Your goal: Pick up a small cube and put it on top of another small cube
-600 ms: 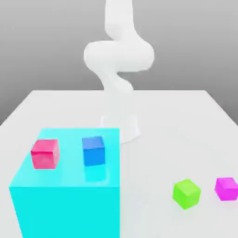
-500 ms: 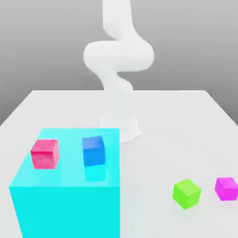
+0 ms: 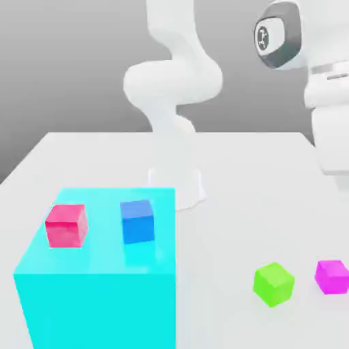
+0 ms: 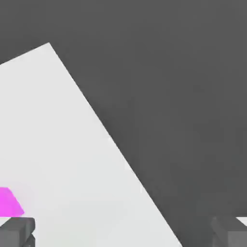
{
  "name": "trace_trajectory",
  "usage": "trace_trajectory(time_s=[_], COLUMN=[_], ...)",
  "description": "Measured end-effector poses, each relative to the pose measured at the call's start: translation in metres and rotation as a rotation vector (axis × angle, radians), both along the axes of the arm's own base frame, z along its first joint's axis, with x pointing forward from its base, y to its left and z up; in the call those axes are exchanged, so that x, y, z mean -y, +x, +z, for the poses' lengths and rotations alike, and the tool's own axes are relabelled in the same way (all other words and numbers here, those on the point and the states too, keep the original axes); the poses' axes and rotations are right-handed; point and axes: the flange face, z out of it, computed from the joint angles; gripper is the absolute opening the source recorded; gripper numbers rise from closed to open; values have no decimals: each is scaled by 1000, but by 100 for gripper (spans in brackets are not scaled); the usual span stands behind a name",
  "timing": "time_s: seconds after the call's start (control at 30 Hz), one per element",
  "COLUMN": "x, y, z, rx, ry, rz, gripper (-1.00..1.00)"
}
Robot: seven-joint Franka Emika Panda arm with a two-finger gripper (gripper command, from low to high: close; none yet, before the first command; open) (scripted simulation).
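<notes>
The small magenta-purple cube [image 3: 332,276] rests on the white table [image 3: 259,177] near its front edge, at the exterior view's right. A green cube [image 3: 273,283] of the same size sits just to its left, apart from it. The arm's wrist and hand [image 3: 327,102] hang high above these two cubes. In the hand view my gripper [image 4: 123,232] is open, its dark fingertips [image 4: 17,231] far apart with nothing between them. The magenta cube [image 4: 9,202] shows close to one fingertip, far below on the table.
A large cyan block [image 3: 95,272] stands at the front on the exterior view's left, carrying a pink-red cube [image 3: 66,225] and a blue cube [image 3: 137,221]. The arm's base [image 3: 177,184] rises mid-table. The table edge [image 4: 111,140] runs beside the magenta cube.
The arm's wrist and hand have swung into the exterior view at the upper right, above the green and magenta cubes. No cube has moved.
</notes>
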Motion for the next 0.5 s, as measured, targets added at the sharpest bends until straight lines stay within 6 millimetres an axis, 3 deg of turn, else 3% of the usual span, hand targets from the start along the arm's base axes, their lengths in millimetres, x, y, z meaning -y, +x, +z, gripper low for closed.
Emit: trace_trajectory(time_s=[0.07, 0.27, 0.4, 0.43, 0.5], x=[-26, -56, -59, -59, -59], y=[-20, -70, -77, -77, -77], z=[-38, -147, -200, -212, -212], rx=[-34, -125, -135, -136, -136], ry=[-45, -173, -187, -187, -187], rz=[127, 417, 451, 452, 452], gripper=[0, 0, 0, -100, -100])
